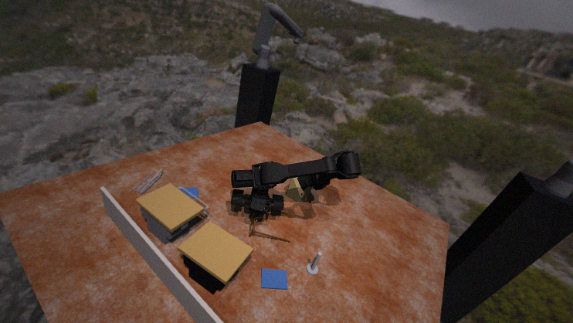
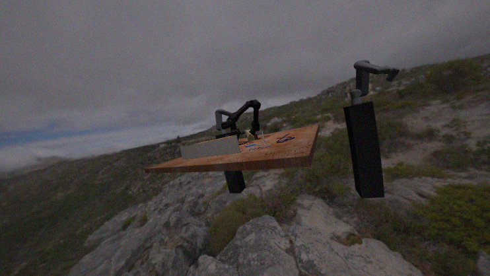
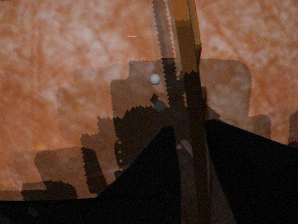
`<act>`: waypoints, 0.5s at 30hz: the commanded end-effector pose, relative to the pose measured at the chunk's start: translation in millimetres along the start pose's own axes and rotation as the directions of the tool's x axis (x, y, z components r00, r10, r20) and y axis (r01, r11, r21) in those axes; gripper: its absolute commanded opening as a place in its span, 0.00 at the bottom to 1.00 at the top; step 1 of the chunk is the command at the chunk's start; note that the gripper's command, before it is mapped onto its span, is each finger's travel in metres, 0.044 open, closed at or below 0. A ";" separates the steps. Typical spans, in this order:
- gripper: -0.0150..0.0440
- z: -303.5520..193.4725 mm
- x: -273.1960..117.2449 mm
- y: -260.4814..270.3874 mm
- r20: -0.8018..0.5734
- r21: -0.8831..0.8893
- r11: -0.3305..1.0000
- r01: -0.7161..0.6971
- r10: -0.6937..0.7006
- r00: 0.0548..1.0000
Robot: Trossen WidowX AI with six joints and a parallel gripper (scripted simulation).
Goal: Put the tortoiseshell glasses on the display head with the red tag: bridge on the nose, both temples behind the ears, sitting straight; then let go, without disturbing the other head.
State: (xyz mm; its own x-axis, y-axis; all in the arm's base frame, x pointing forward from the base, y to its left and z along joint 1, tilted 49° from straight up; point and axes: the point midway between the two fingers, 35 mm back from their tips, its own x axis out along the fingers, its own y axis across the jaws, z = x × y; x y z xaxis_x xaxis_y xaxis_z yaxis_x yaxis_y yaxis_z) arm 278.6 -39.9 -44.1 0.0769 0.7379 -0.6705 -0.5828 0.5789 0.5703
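The tortoiseshell glasses (image 1: 269, 236) (image 3: 187, 40) are on the table, with one thin brown temple reaching right in the top view. My gripper (image 3: 189, 133) points down over them. Its black fingers stand a little apart on either side of an amber bar of the glasses. The bar is close to the right finger, and a gap shows at the left finger. The display heads are mostly hidden under two yellow boards: a grey form (image 1: 157, 226) under the far one and a black form (image 1: 202, 278) under the near one. No red tag can be made out.
The far yellow board (image 1: 170, 205) and near yellow board (image 1: 215, 252) stand beside a long pale wall (image 1: 156, 256). A white peg stand (image 1: 313, 269), a blue pad (image 1: 274, 279), a pale wire frame (image 1: 148, 181) and a yellowish wedge (image 1: 295, 190) are also there.
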 end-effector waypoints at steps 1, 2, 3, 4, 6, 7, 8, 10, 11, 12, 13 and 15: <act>0.31 0.0 -0.4 0.0 0.000 0.000 1.000 0.000 0.000 1.000; 0.30 0.0 -0.4 0.0 0.000 0.000 1.000 0.000 0.000 1.000; 0.29 0.0 -0.4 0.0 0.000 0.000 1.000 0.000 0.000 1.000; 0.28 0.0 -0.4 0.0 0.000 0.000 1.000 0.000 0.000 1.000; 0.25 0.0 -0.4 0.0 0.000 0.000 1.000 0.000 0.000 1.000; 0.25 0.0 -0.4 0.0 0.000 0.000 1.000 0.000 0.000 1.000; 0.25 0.0 -0.4 0.0 0.000 0.000 1.000 0.000 0.000 1.000; 0.25 0.0 -0.4 0.0 0.000 0.000 1.000 0.000 0.000 1.000; 0.25 0.0 -0.4 0.0 0.000 0.000 1.000 0.000 0.000 1.000; 0.25 0.1 -1.4 -0.2 0.000 0.000 1.000 0.000 0.000 1.000; 0.25 0.2 -3.3 -0.6 0.000 0.000 1.000 0.001 -0.001 1.000; 0.25 0.6 -9.8 -1.7 -0.001 0.001 1.000 0.002 -0.002 1.000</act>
State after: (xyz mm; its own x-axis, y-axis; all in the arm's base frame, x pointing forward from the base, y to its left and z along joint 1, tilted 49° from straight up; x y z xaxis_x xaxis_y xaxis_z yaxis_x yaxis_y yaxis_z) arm 278.1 -40.5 -42.7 0.0733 0.7406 -0.6680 -0.5800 0.5765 0.5755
